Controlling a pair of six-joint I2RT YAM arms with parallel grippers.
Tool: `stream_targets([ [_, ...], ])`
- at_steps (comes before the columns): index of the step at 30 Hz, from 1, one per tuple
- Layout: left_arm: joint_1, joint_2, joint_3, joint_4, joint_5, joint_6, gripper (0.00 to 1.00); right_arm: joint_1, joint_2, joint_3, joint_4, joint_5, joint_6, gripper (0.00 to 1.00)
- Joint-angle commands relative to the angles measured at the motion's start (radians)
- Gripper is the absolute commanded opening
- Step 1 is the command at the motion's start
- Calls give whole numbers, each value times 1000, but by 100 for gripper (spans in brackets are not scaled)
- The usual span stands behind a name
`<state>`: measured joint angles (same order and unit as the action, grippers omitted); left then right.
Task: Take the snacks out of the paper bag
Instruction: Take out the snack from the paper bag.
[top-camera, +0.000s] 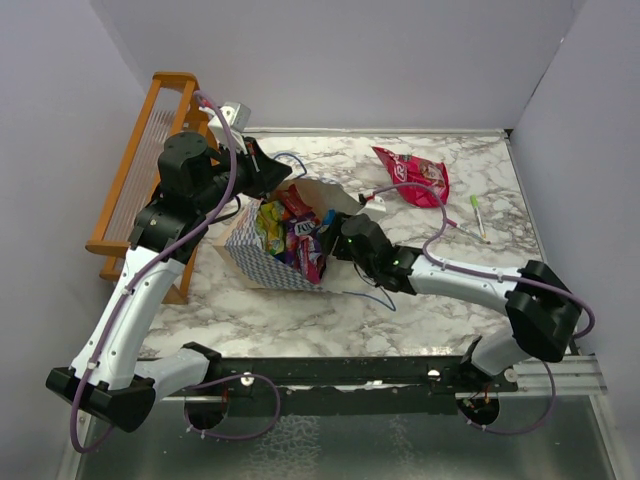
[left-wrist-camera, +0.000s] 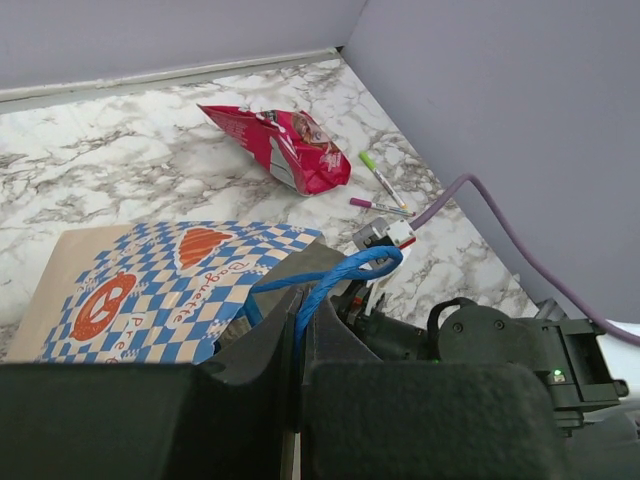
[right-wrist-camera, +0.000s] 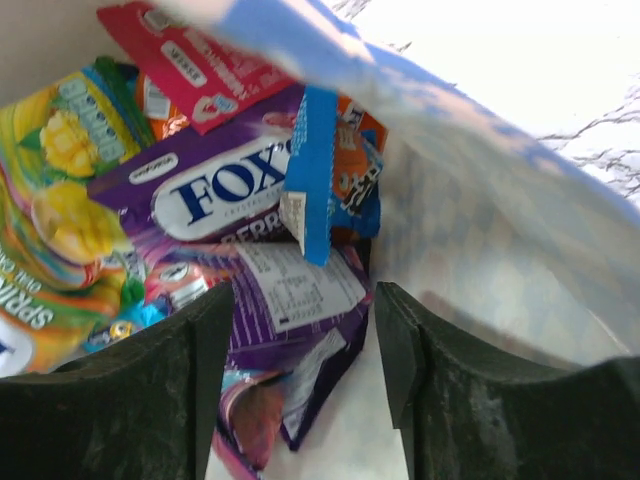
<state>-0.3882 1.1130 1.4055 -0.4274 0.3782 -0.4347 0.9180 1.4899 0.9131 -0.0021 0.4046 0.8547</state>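
The paper bag (top-camera: 262, 262) lies tipped on the marble table, its mouth facing right, with several snacks (top-camera: 290, 230) inside. My left gripper (left-wrist-camera: 297, 335) is shut on the bag's blue cord handle (left-wrist-camera: 340, 275) and holds it up. My right gripper (right-wrist-camera: 305, 330) is inside the bag's mouth, jaws open on either side of a purple packet (right-wrist-camera: 290, 300); there is a gap at the right finger. Blue (right-wrist-camera: 315, 170), green-yellow (right-wrist-camera: 60, 190) and red (right-wrist-camera: 190, 65) packets lie beyond it. A pink-red packet (top-camera: 415, 178) lies on the table at the back right.
An orange wooden rack (top-camera: 140, 170) stands along the left wall behind my left arm. Two thin pens (top-camera: 478, 215) lie near the right wall, past the pink-red packet. Walls close in the table at the back and on both sides.
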Motion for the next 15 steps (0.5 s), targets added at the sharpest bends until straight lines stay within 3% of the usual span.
stream_targets([
  [1,-2,-5,-2,46,43,-5,0,19,64,-1,123,212,52,56],
  [8,-2,-9,-8,53,58,-15,0,25,151,37,180,320,30,53],
  [15,-1,-15,0,48,58,-13,0,25,189,44,310,303,-41,38],
])
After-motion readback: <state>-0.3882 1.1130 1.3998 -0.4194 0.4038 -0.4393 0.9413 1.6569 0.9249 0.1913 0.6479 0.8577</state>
